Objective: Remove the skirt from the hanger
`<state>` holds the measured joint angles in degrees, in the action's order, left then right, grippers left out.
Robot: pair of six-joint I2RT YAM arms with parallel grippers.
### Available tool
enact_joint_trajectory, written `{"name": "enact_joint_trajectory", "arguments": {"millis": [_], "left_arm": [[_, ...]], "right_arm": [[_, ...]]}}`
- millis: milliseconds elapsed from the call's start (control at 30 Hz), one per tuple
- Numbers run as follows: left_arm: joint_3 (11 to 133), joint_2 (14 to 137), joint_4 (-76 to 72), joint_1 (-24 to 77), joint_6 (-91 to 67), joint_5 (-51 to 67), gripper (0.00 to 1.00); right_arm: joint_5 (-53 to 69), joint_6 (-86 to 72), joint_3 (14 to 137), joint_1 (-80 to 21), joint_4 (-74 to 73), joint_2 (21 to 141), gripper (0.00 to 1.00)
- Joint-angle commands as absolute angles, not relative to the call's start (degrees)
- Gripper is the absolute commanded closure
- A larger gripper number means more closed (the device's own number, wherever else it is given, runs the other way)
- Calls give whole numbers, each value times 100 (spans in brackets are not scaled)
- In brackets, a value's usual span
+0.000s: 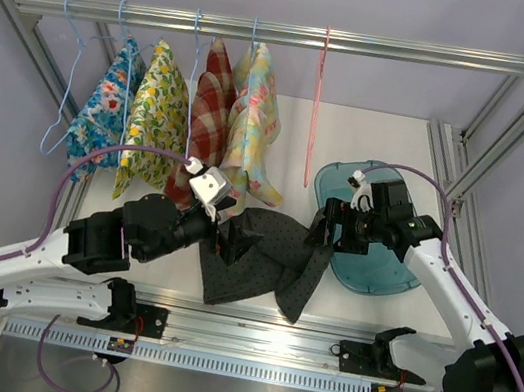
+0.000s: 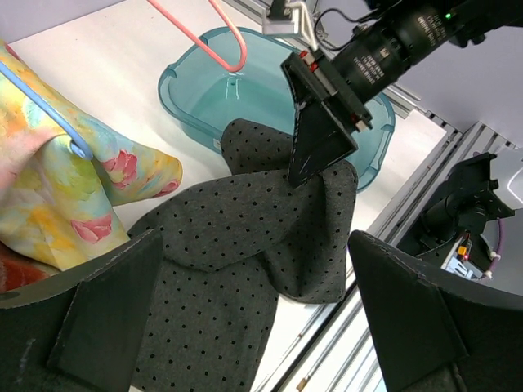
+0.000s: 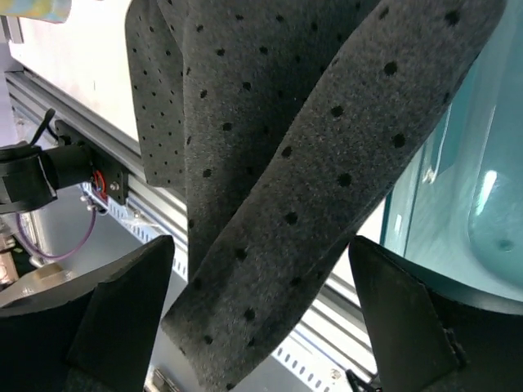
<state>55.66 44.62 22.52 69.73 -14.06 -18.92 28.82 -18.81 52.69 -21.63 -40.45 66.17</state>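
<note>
Since the dotted grey skirt (image 1: pixel 261 257) lies heaped just beside the teal basin (image 1: pixel 380 273), and the pink hanger (image 1: pixel 314 114) behind the basin hangs bare, the removal itself looks done. By its folds the skirt is light, soft knit cloth. It should sag and drag rather than slide, so I would pinch it at a doubled edge or fold, not on a flat single layer.

The right gripper (image 1: pixel 325 230) sits at the skirt's basin-side edge. Its fingers are apart in its own wrist view, with a raised strip of cloth running between them. The left gripper (image 1: pixel 232 241) hovers over the skirt's side away from the basin, fingers spread wide and clamped on nothing.

The table (image 1: pixel 374 135) under the basin is smooth and white. Farther from the basin than the pink hanger, floral garments (image 1: pixel 154 116) crowd the rail (image 1: pixel 370 45), so there is little room to swing that way
</note>
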Motion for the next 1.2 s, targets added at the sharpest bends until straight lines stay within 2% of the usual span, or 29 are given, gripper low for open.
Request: {"name": "enact_joint_trajectory", "arguments": {"millis": [0, 33, 100, 133, 233, 267, 300, 467, 567, 767, 1167], "left_arm": [[5546, 4386, 1854, 6996, -1485, -1977, 1], [5511, 4386, 1802, 6996, -1468, -1978, 1], [5502, 4377, 1758, 6996, -1442, -1978, 1], [5502, 4377, 1758, 7005, -1424, -1986, 1], [5528, 4359, 1784, 7005, -1397, -1995, 1], [5537, 4351, 1810, 6996, -1397, -1995, 1], [5537, 4333, 1811, 6996, -1397, -2004, 1], [5485, 4149, 1828, 6996, -1406, -2030, 1], [5476, 4035, 1846, 6996, -1389, -2057, 1], [5511, 3841, 1872, 6996, -1257, -2100, 1], [5590, 3709, 1881, 6996, -1020, -2162, 1]], "right_arm": [[3234, -2030, 5265, -2153, -3815, 6714, 6], [3269, -2013, 5265, -2153, -3788, 6784, 17], [3366, -2004, 5291, -2162, -3675, 6829, 29], [3418, -1995, 5317, -2153, -3630, 6838, 47], [3524, -1829, 5589, -2145, -3560, 6803, 75], [3542, -1637, 5833, -2136, -3577, 6785, 93], [3559, -1504, 5984, -2127, -3664, 6768, 100], [4803, 103, 7407, -1750, -4349, 6741, 100], [5133, 553, 8127, -1477, -4781, 6724, 100], [4326, 168, 8569, -1301, -4518, 6223, 100], [3788, -185, 9430, -1239, -4447, 5941, 100]]}}
